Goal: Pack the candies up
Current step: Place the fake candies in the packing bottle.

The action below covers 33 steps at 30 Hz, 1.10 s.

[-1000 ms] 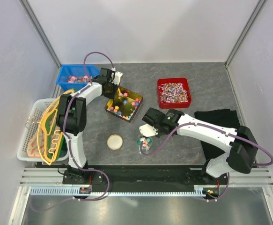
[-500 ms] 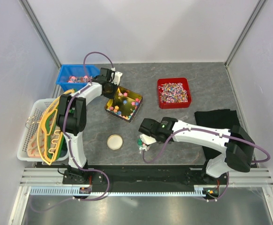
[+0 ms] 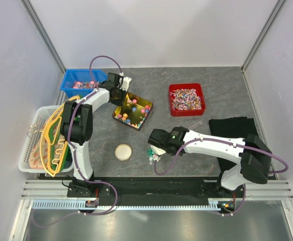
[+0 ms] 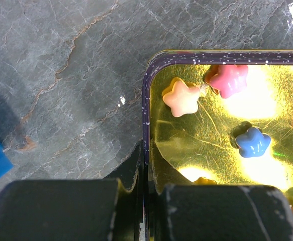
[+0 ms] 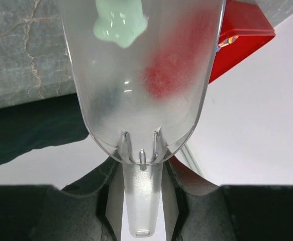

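One pale green candy (image 5: 120, 22) lies at the far end of the clear scoop (image 5: 141, 115), straight ahead of the right fingers (image 5: 93, 187), which are clamped on the scoop's handle; its long axis runs directly away from them. The other candies (image 4: 180, 97) sit in the gold tin (image 4: 147, 100) just beyond the left fingers (image 4: 86, 211), pinched together on its rim. The right arm is nearer what looks like a small container (image 3: 152, 155) on the tabletop (image 3: 211, 85), but tipping forward would empty the scoop away from it.

Open tabletop (image 3: 159, 85) between gold tin (image 3: 146, 118) and red bin (image 3: 186, 86); right arm (image 3: 211, 144) bars the near side
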### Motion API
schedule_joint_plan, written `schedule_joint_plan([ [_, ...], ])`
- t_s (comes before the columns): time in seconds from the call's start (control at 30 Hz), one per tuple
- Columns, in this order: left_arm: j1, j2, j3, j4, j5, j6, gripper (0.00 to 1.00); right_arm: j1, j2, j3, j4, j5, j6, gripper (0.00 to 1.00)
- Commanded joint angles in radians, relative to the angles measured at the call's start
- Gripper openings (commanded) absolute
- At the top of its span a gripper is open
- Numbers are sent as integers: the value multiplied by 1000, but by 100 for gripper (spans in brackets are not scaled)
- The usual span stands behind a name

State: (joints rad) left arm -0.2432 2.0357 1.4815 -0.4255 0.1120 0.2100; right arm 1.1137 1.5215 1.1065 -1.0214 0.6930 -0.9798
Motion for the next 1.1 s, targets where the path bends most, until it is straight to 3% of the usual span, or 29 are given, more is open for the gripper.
schedule_joint_plan([
  [0.0,5,-2,48,11,34,-35,2,6,11,12,14,80,-23,0],
  [0.3,4,6,48,13,34,-37,2,26,49,29,69,134,-59,0],
  [0.6,8,9,53,11,32,-35,2,90,65,23,4,109,-28,0],
  [1.07,10,3,48,11,34,-35,2,71,52,71,49,148,-48,0],
])
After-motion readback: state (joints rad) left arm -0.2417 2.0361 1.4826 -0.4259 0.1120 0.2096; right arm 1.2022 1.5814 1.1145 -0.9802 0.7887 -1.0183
